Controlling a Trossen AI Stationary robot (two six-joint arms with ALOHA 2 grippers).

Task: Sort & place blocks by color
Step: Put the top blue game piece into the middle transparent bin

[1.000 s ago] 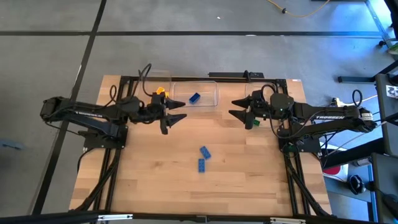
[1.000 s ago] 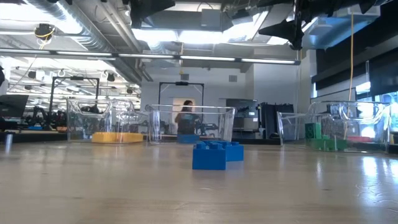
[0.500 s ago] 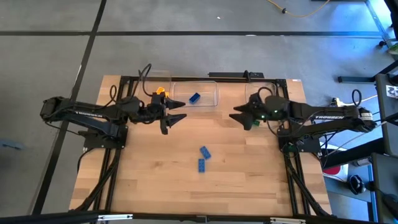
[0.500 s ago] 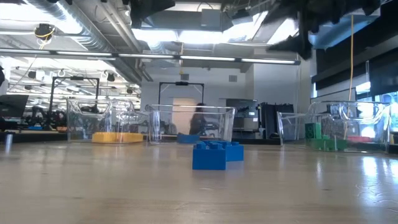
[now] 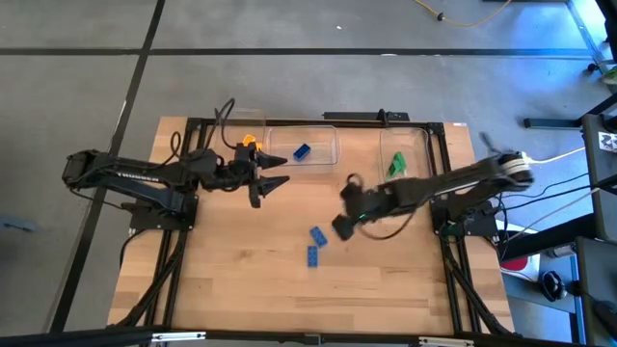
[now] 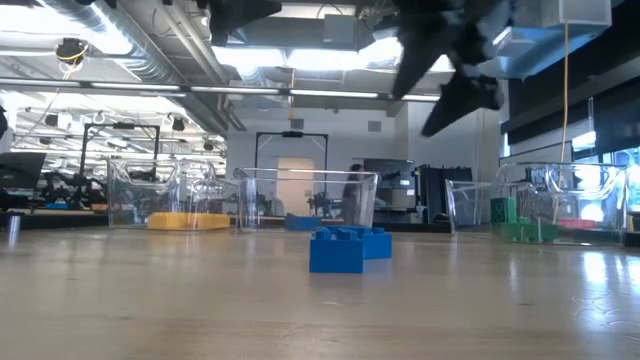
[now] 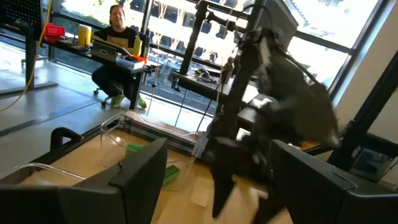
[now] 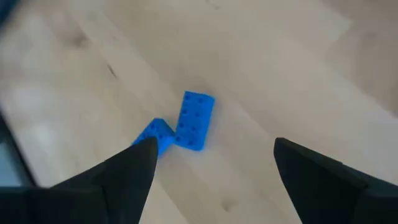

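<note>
Two blue blocks lie flat on the table near its middle, one (image 5: 317, 235) just beyond the other (image 5: 312, 255); the right wrist view shows them touching at a corner (image 8: 194, 121), (image 8: 153, 134). My right gripper (image 5: 342, 204) hovers open just right of them, fingers apart above the pair (image 8: 214, 149), touching nothing. It appears high up in the low view (image 6: 450, 85). My left gripper (image 5: 275, 181) waits open in the air near the left bin, holding nothing (image 7: 224, 186).
Three clear bins stand in a row along the far edge: the left one holds a yellow block (image 5: 249, 143), the middle one a blue block (image 5: 302, 151), the right one green blocks (image 5: 396, 166). Bare wood lies around the two loose blocks. People sit in the room beyond.
My right gripper has swung fast from above the right bin toward the table's left and near side, and it now hangs beside the two loose blue blocks. It stays open. The blocks have not moved.
</note>
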